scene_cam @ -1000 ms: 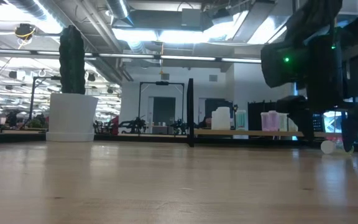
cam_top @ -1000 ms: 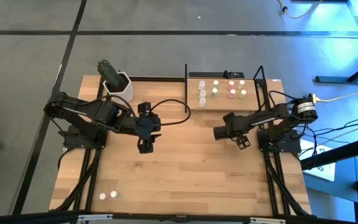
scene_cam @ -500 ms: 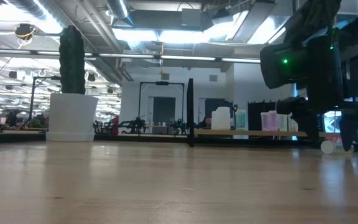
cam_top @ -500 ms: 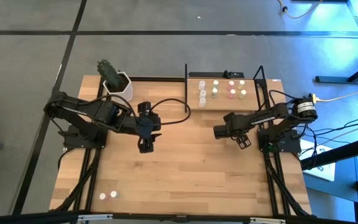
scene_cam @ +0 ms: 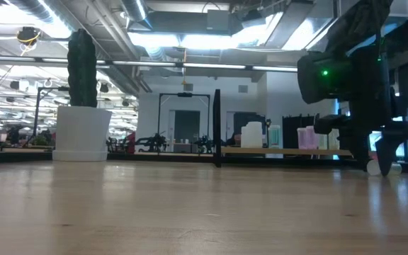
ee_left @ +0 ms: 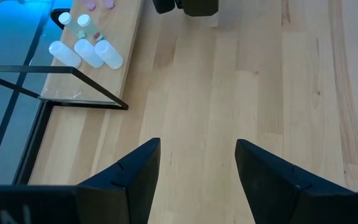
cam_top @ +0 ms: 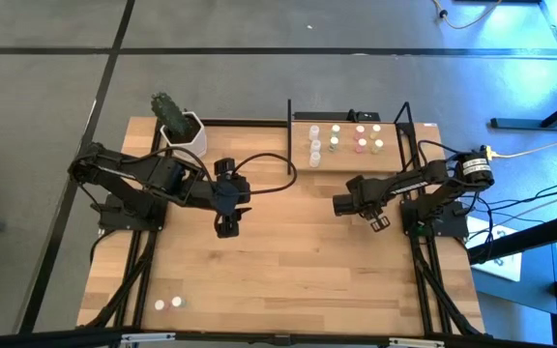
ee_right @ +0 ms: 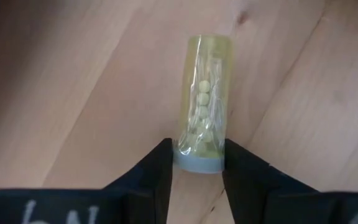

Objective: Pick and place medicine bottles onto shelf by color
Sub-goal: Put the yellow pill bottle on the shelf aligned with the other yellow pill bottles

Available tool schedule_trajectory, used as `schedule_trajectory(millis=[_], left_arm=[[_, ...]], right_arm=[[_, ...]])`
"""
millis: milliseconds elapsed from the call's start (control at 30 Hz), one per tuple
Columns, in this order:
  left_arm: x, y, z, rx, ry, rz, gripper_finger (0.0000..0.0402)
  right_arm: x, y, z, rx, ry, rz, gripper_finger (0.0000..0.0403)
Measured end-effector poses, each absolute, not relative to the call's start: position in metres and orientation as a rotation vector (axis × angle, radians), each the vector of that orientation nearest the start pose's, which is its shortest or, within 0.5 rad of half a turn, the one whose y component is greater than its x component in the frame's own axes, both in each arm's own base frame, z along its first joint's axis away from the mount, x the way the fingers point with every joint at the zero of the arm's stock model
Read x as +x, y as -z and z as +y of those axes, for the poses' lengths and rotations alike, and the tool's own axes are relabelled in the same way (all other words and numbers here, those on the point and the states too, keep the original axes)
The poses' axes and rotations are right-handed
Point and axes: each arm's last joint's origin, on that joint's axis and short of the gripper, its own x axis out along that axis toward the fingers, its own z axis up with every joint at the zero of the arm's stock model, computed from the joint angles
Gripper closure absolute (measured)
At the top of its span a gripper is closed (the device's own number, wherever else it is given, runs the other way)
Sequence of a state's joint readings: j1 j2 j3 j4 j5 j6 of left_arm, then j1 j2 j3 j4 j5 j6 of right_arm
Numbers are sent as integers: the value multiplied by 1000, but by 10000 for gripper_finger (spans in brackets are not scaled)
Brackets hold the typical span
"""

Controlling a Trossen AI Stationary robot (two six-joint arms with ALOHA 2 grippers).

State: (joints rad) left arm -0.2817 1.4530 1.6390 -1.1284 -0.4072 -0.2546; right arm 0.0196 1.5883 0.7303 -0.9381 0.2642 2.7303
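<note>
On the table's (cam_top: pixel 288 271) right side, your right gripper (cam_top: pixel 379 223) has narrowed since a second ago; its fingers (ee_right: pixel 157 171) now clasp a yellowish bottle (ee_right: pixel 205 99) lying flat on the wood. Your left gripper (cam_top: pixel 225 228) hangs spread and empty mid-table, unchanged. Only the low view shows the lit room; only the high view shows two bottles (cam_top: pixel 168 304) near the front-left corner, well apart from the shelf (cam_top: pixel 395 164).
</note>
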Motion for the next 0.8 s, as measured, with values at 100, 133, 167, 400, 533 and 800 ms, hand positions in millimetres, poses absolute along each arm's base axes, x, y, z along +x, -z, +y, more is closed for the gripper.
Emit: schedule_trajectory(millis=[100,133,167,400,533,800], left_arm=[[266,-394,-65,81,-226,862,200],[267,-394,-65,81,-226,862,200],[266,-394,-65,81,-226,862,200],[266,-394,-65,81,-226,862,200],[267,-394,-65,81,-226,862,200],[267,-394,-65,81,-226,863,200]], right_arm=[[209,-128,-3,-2175,-2889,-359,277],[210,-128,-3,-2183,-2890,-371,272],[210,-128,-3,-2189,-2892,-388,268],[212,-128,-2,-2212,-2848,-450,267],[213,-129,-1,-2231,-2877,-615,282],[224,-137,0,-2285,-2915,-1151,274]])
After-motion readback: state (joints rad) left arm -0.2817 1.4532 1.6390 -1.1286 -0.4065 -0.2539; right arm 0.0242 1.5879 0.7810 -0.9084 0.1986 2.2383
